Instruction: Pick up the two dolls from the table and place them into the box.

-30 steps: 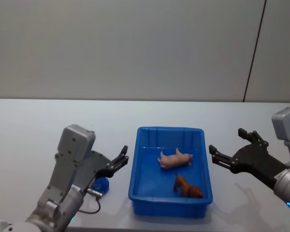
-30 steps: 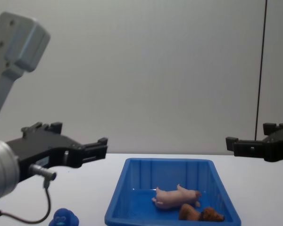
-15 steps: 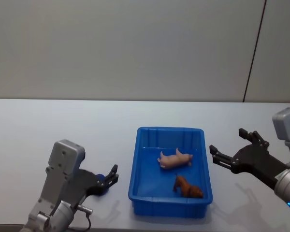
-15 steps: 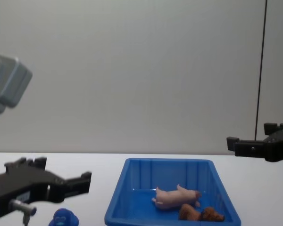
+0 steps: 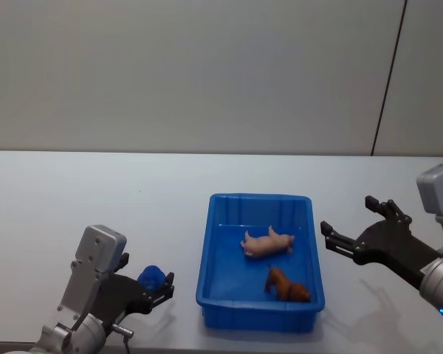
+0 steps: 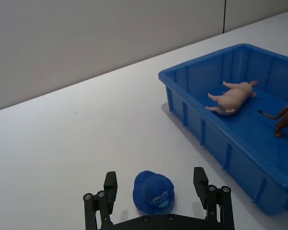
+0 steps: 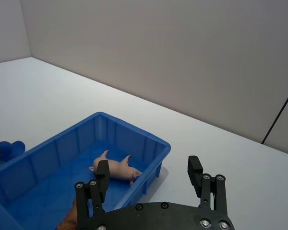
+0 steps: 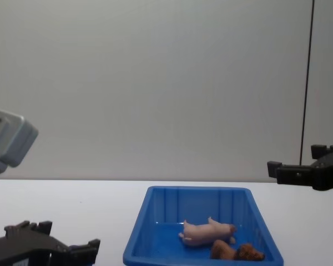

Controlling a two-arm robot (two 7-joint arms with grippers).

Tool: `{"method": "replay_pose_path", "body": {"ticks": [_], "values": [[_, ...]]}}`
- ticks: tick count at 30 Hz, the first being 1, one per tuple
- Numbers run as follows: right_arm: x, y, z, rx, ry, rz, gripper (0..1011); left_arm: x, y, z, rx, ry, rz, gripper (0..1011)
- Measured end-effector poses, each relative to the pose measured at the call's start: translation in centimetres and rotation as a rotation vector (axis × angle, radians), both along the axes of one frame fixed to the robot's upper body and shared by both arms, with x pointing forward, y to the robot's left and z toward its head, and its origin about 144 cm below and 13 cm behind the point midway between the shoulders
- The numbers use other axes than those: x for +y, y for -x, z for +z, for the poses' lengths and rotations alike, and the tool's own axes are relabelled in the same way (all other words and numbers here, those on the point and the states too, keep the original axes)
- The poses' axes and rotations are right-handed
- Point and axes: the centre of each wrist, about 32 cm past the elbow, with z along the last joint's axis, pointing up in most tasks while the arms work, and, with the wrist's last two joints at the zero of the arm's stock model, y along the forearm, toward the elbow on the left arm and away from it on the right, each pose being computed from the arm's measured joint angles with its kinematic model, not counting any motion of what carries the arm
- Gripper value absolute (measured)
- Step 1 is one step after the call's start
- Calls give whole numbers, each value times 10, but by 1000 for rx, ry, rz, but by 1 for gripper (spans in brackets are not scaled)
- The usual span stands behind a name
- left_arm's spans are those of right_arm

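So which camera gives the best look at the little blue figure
The left wrist view: the blue figure sits whole on the table, between the open left claw's fingers. The head view shows it partly behind that claw; the right wrist view catches it far off.

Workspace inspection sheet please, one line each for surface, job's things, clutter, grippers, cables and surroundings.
Surface: white table, bare around the bin.
Job's things: pink pig and brown animal toy both lie inside the blue box; small blue figure on the table left of it.
Clutter: none seen.
Grippers: left gripper open, low, its fingers either side of the blue figure; right gripper open, raised right of the box.
Cables: short dark cable hanging at the left gripper's wrist.
Surroundings: plain grey wall behind.
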Motion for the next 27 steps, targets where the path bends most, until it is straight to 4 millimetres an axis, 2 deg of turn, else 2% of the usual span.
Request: {"method": "replay_pose_path", "body": {"ticks": [25,27], "values": [[0,0,0,0,0,0,1001,18,-24,-22,69,16,-40,1001],[0,0,0,0,0,0,1001,19,-27,-23,71,18,-46,964]]}}
